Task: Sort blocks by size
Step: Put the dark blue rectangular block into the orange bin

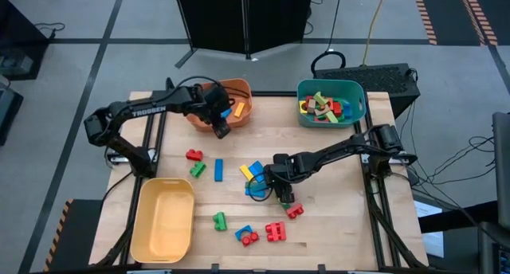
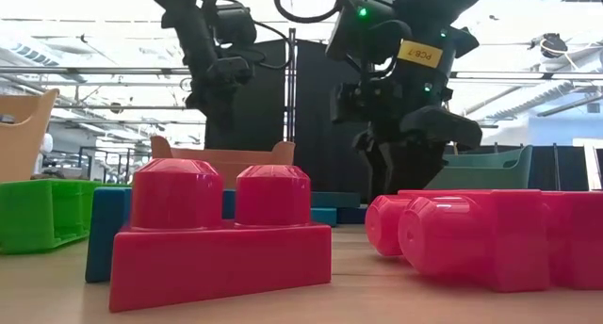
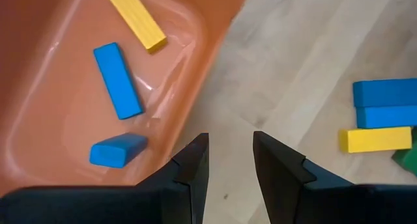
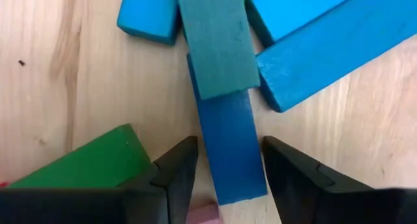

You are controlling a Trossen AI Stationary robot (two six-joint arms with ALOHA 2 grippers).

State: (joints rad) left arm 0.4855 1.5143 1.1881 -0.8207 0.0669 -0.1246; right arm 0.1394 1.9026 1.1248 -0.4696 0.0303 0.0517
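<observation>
Loose blocks lie on the wooden table: a red one [image 1: 194,155], a green one [image 1: 197,170], a blue bar [image 1: 218,170], and a blue and yellow cluster [image 1: 253,172]. Red studded bricks [image 1: 276,231] lie near the front. My right gripper [image 1: 280,193] is low over the cluster and open. Its fingers stand on either side of a blue bar [image 4: 228,146], whose far end lies under a lighter teal bar [image 4: 215,42]. My left gripper [image 1: 221,129] is open and empty [image 3: 230,159] at the near rim of the orange bin [image 1: 239,95].
The orange bin holds two blue blocks [image 3: 117,79] and a yellow bar [image 3: 137,19]. A teal bin [image 1: 331,103] with several blocks stands at the back right. A yellow bin [image 1: 163,218] stands at the front left. A green block [image 4: 91,162] lies beside my right gripper.
</observation>
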